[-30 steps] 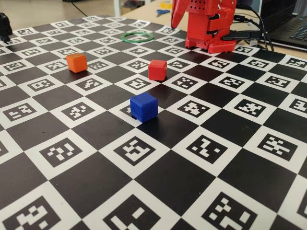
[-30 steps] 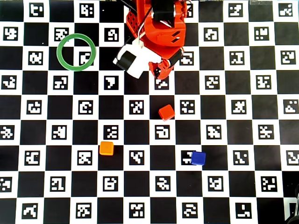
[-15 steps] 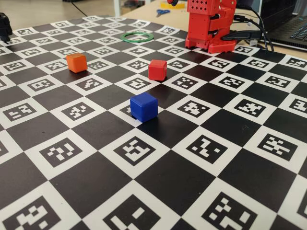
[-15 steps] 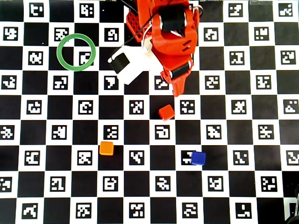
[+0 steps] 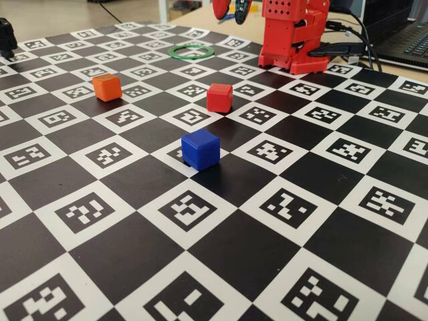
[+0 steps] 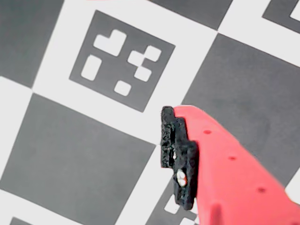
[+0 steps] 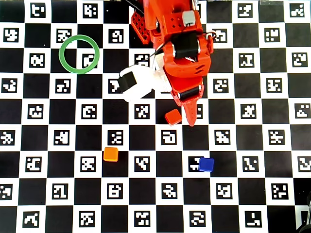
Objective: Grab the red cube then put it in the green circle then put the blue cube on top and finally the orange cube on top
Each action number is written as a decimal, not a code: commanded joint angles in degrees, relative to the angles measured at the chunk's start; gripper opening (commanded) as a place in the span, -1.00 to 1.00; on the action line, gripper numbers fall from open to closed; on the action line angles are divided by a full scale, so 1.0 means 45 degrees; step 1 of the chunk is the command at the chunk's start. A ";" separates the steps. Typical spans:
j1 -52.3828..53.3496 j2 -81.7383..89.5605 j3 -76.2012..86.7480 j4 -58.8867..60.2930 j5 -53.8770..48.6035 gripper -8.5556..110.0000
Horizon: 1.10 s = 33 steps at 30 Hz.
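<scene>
The red cube (image 5: 219, 97) (image 7: 173, 117) sits on the checkered board near its middle. The blue cube (image 5: 200, 148) (image 7: 206, 164) lies nearer the front and the orange cube (image 5: 106, 87) (image 7: 111, 154) off to the left. The green circle (image 5: 191, 51) (image 7: 79, 54) lies flat and empty at the far side. My gripper (image 5: 231, 9) (image 7: 188, 115) hangs high over the board; in the overhead view its tip shows just right of the red cube. It holds nothing. The wrist view shows one red finger with a black pad (image 6: 176, 154) over bare squares, and no cube.
The red arm base (image 5: 294, 37) stands at the far right of the board, with cables and a laptop (image 5: 401, 33) behind it. A black object (image 5: 7, 37) sits at the far left edge. The board (image 5: 221, 261) carries printed markers.
</scene>
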 commanded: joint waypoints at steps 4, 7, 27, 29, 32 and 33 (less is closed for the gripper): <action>-0.0020 -0.0781 0.0527 -0.1738 -0.0625 -0.09; 0.0117 -0.1113 0.1387 -0.2598 -0.0977 -0.09; 0.0820 -0.2656 0.4043 -0.6543 -0.1738 -0.09; 0.0859 -0.2773 0.4082 -0.6680 -0.1758 -0.09; 0.0859 -0.2812 0.4043 -0.6738 -0.1719 -0.09; 0.0859 -0.2832 0.4043 -0.6758 -0.1699 -0.10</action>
